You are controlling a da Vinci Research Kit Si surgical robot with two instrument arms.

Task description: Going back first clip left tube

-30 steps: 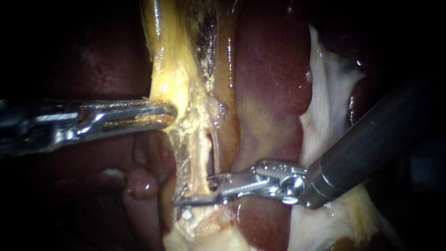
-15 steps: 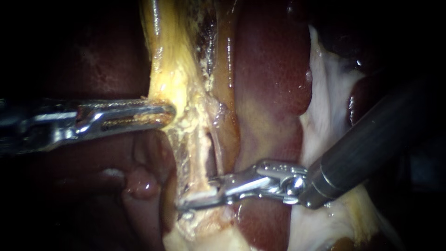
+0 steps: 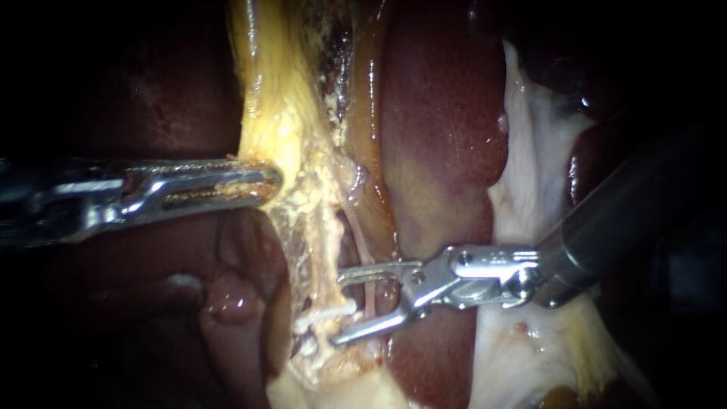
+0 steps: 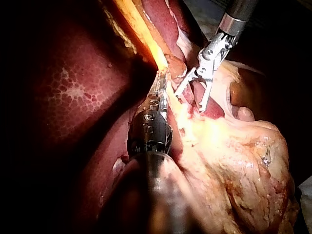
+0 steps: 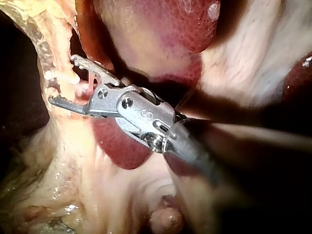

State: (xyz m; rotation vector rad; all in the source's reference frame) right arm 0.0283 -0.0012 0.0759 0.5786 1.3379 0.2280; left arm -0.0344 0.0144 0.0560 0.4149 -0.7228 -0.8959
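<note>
Endoscope view: wet red liver (image 3: 447, 113) beside yellow tissue (image 3: 276, 121) with white clip (image 3: 326, 311).

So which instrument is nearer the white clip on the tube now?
Right. The right instrument, jaws open, straddles the end of the clip; the left instrument is shut on tissue farther up.

Our right instrument (image 3: 339, 309) has its jaws open across a thin pink strand (image 3: 369, 291), with the white clip (image 3: 324, 313) just left of their tips. Further left, our left instrument (image 3: 274, 182), clamped on the yellow band (image 3: 284, 129), bars the way. The liver (image 3: 443, 113) walls the far side. To the right, pale tissue (image 3: 530, 189) lies partly behind the right instrument.
</note>
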